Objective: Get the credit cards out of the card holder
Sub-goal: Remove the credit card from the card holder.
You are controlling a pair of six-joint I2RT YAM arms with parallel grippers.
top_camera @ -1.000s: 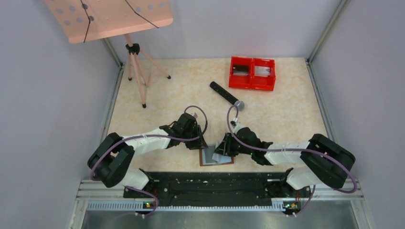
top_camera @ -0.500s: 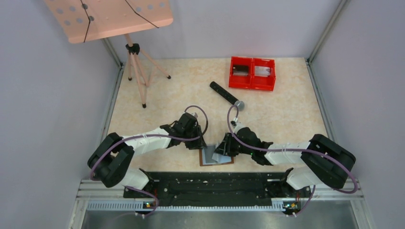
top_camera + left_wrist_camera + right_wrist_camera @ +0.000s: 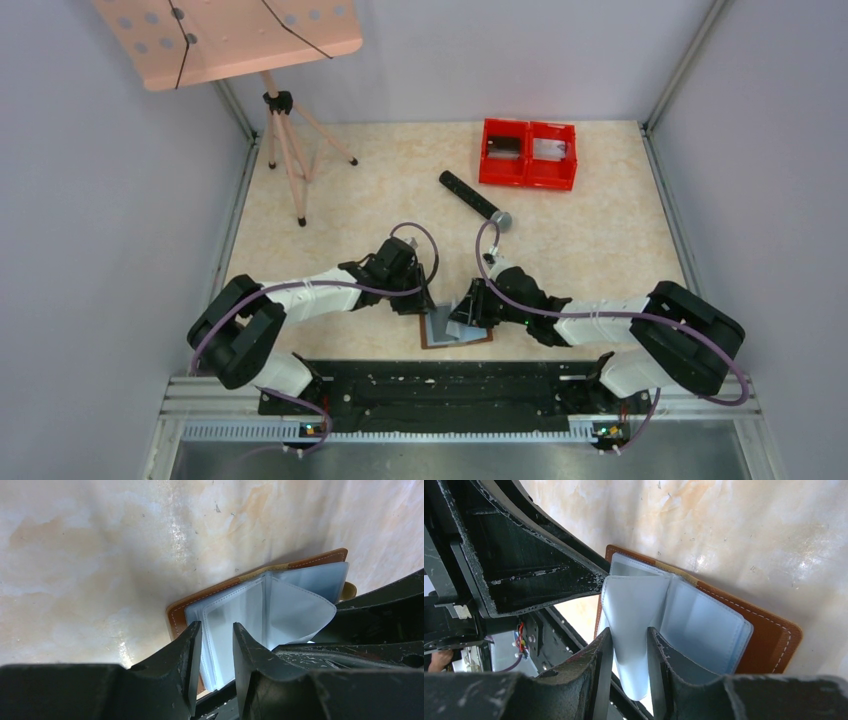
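ok so the left gripper (image 3: 216,630) has its jaws only a narrow way apart, planted over the far-left corner of the card holder (image 3: 178,616). A clear plastic sleeve (image 3: 227,607) runs into the gap between them. Honestly can't tell from the wrist view whether they're pinching it or just sitting on top.

The right gripper (image 3: 626,632) is about the same width. It has one grey-blue sleeve leaf (image 3: 631,605) sitting right between the fingers, curled up off the rest of the pockets, so that one looks like it's got hold of it.

The holder itself lies open and flat on the table (image 3: 75,550), brown leather down and pockets facing up, with its little tab poking out at the edge nearest the right gripper. From the top camera it's sandwiched between the two grippers, close to the near edge of the table and just in front of the arm bases.

Further out there's a black stick with a grey end (image 3: 470,197) mid-table, the red twin bins (image 3: 528,153) at the back, and a pink tripod stand (image 3: 285,150) back left, all well apart from the holder.
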